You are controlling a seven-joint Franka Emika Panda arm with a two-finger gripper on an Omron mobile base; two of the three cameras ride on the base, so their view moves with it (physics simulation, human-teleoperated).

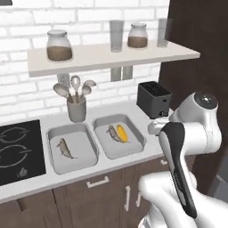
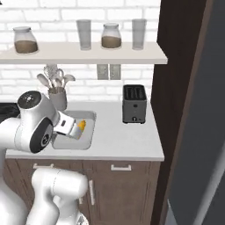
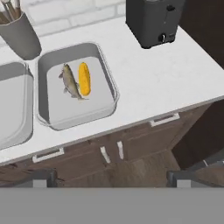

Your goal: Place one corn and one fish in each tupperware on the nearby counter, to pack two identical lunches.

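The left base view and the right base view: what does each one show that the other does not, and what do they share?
Left base view alone: most of the black cooktop, and the left tupperware holding one fish and no corn. It also gives the right tupperware whole, a fish lying beside the corn.

Right base view alone: the counter stretching bare in front of the toaster, up to a tall dark panel.

Both: the toaster, the utensil cup, the shelf with jars, and the corn.

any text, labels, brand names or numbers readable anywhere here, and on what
None can be read.
The toaster, the jars on the shelf and the cooktop carry no lettering.
The two tupperware trays and the counter are plain too.
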